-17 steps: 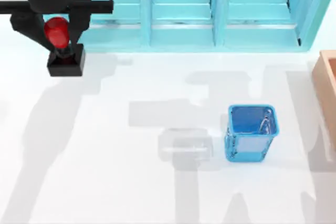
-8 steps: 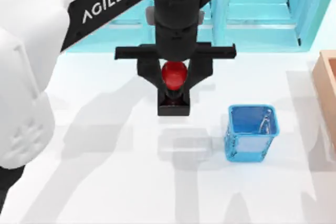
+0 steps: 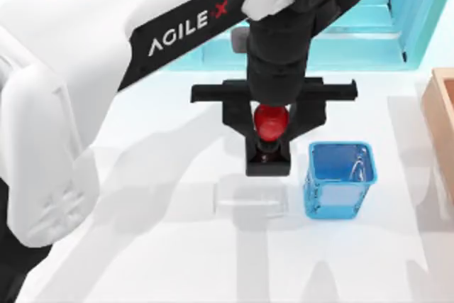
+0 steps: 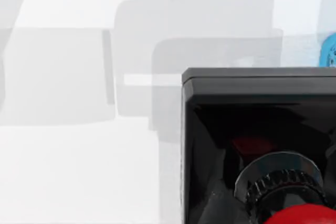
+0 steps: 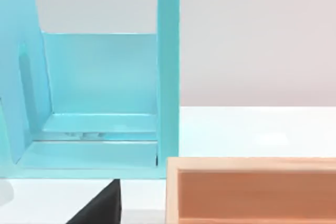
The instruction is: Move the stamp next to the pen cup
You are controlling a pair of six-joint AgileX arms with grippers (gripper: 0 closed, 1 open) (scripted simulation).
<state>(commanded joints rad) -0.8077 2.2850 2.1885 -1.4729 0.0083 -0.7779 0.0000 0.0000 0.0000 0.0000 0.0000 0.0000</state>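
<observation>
Gripping the stamp (image 3: 269,143) by its red knob, the left end effector (image 3: 270,123) has its fingers closed on it just left of the pen cup (image 3: 338,179), apart from it. Whether the black base touches the table (image 3: 142,246) cannot be told.

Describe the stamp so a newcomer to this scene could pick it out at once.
Start at the light-teal shelf unit along the table's far edge, then drop to the blue pen cup in front of it. Just to its left, in the left pincer, is the stamp: black square base, glossy red knob.
</observation>
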